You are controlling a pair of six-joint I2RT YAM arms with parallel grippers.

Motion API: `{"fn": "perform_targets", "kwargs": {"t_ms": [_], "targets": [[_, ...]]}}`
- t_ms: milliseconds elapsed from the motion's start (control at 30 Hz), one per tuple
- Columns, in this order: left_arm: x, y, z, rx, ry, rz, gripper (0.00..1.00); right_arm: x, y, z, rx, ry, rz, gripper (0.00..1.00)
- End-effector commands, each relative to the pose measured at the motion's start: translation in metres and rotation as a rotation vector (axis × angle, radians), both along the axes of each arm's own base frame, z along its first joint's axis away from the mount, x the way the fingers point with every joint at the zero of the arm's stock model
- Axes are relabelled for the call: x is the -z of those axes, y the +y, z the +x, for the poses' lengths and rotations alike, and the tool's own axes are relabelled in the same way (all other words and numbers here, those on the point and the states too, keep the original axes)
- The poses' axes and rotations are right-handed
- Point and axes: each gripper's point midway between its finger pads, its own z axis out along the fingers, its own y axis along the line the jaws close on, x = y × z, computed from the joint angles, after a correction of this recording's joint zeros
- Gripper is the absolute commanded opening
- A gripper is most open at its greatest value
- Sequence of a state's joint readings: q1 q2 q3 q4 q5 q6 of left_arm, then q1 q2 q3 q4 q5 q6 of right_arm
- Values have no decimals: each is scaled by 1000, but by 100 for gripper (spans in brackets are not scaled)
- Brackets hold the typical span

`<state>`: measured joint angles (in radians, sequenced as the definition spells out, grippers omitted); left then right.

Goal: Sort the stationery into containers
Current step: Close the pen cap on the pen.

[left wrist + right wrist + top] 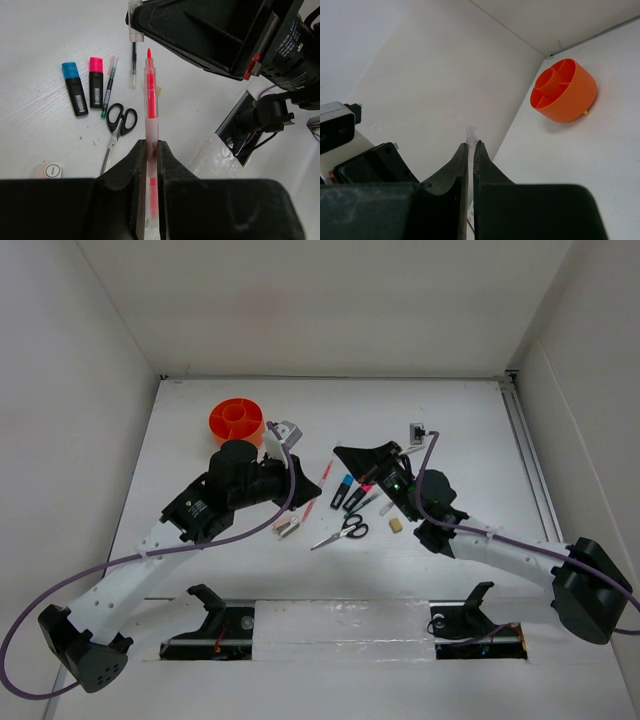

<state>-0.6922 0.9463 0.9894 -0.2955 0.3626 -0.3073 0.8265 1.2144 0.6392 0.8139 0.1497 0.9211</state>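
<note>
The carry step appears to be in hand; left gripper [151,147] grips the red pen [150,100], held aloft; right gripper [471,146] pinches a clear pen [470,133] cap; next we must move both over the tub [572,97], align with a compartment, then release.

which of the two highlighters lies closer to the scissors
The pink-capped highlighter; the blue-capped highlighter lies on its other side, further from the scissors.
</note>
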Motion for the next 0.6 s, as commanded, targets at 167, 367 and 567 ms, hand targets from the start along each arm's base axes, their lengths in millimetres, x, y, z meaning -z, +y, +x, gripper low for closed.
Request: {"fn": "perform_targets", "kwargs": {"t_ms": [167, 367, 567], "targets": [[-10, -1, 2, 3, -50, -23, 0, -18, -1, -10, -26, -53, 29, 0], [-10, -1, 2, 3, -50, -23, 0, -21, -5, -9, -17, -59, 35, 0], [-10, -1, 2, 3, -50, -23, 0, -23, -5, -11, -25, -61, 34, 0]]}}
